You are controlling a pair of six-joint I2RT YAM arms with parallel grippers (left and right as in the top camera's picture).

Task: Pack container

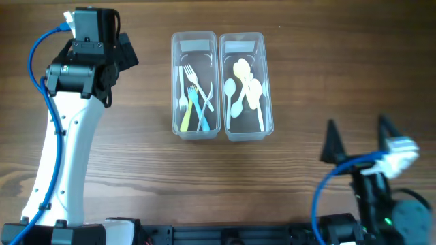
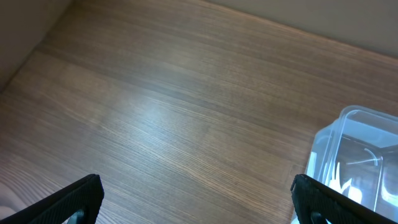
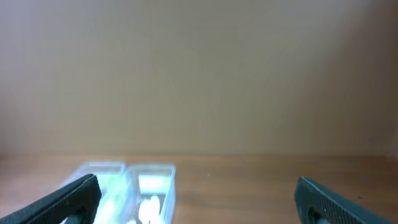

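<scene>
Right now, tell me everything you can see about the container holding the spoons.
The spoon container is a clear plastic rectangular tub, lidless, with rounded corners and a pale strip at one end. It sits flat on the wooden table, long side beside the fork container, seemingly touching. Cream and whitish spoons lie inside.

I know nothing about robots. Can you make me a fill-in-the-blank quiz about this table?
1. The left container holds plastic ____.
2. The right container holds plastic ____.
3. The left gripper and right gripper both stand ____, holding nothing.
Missing words: forks; spoons; open.
</scene>
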